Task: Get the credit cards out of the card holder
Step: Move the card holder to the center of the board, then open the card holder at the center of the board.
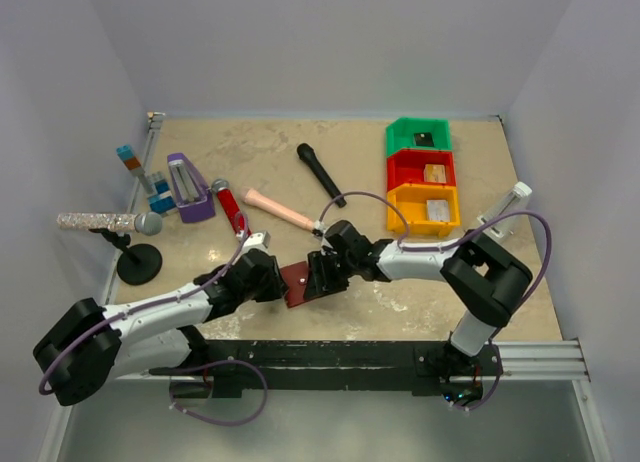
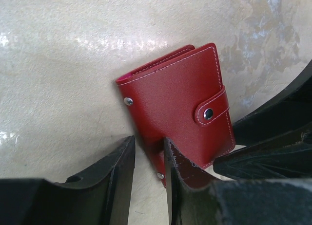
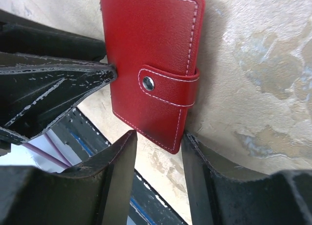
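Observation:
The card holder (image 1: 298,284) is a dark red wallet, folded closed with its snap tab (image 2: 209,113) fastened, lying flat near the table's front edge. Whatever is inside is hidden. My left gripper (image 1: 280,282) comes at it from the left, open; one finger (image 2: 181,176) overlaps the holder's near corner, the other (image 2: 119,174) stands clear on bare table. My right gripper (image 1: 320,277) (image 3: 159,137) is open too, its fingertips astride the holder's (image 3: 151,49) lower corner. Small flat credit cards lie in the bins: black (image 1: 424,139), tan (image 1: 434,172), silver-grey (image 1: 437,210).
Green (image 1: 418,134), red (image 1: 420,168) and yellow (image 1: 423,208) bins stand stacked at back right. A black microphone (image 1: 320,174), red microphone (image 1: 230,208), pink handle (image 1: 280,210), purple stand (image 1: 188,188) and glitter microphone on a stand (image 1: 105,222) lie at back left.

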You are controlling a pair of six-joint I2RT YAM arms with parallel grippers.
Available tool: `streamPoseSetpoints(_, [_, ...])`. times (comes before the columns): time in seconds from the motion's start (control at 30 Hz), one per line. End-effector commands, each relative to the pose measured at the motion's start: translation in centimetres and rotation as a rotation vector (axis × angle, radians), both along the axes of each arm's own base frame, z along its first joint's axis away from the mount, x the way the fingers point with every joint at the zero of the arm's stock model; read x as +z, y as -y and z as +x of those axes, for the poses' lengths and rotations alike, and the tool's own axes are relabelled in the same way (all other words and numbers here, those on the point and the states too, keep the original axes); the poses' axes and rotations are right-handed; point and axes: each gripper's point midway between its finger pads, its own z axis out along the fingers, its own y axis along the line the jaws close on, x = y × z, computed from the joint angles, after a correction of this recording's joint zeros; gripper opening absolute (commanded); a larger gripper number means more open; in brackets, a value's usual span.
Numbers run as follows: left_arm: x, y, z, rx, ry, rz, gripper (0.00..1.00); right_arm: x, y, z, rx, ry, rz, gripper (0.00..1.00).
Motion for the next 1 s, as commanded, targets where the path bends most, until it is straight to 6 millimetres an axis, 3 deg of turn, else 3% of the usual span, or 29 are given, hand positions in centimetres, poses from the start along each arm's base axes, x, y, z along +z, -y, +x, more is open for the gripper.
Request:
streamPoseSetpoints(0.0, [2.2, 1.9, 1.7, -0.068, 0.07, -0.029, 0.35, 1.2, -0.7, -0.4, 0.014, 0.019, 0.088, 0.45])
streamPoseSetpoints(0.27, [3.0, 1.8, 2.8, -0.067, 0.085, -0.022, 0.38, 1.2, 0.6, -1.2, 0.008, 0.031, 0.082, 0.48])
streamPoseSetpoints(0.43, [2.9, 0.9, 2.7, -0.036, 0.086, -0.027, 0.4, 1.8, 1.6, -0.4, -0.043, 0.063, 0.062, 0.51])
streamPoseSetpoints(0.6, [1.9, 0.4, 1.9, -0.022, 0.061, -0.031, 0.41, 2.7, 0.4, 0.6, -0.046, 0.046, 0.108, 0.47])
streamPoseSetpoints(0.97, [0.6, 0.3, 1.3, -0.028, 0.034, -0.037, 0.41, 2.4, -1.5, 0.8, -0.032, -0.011, 0.152, 0.42])
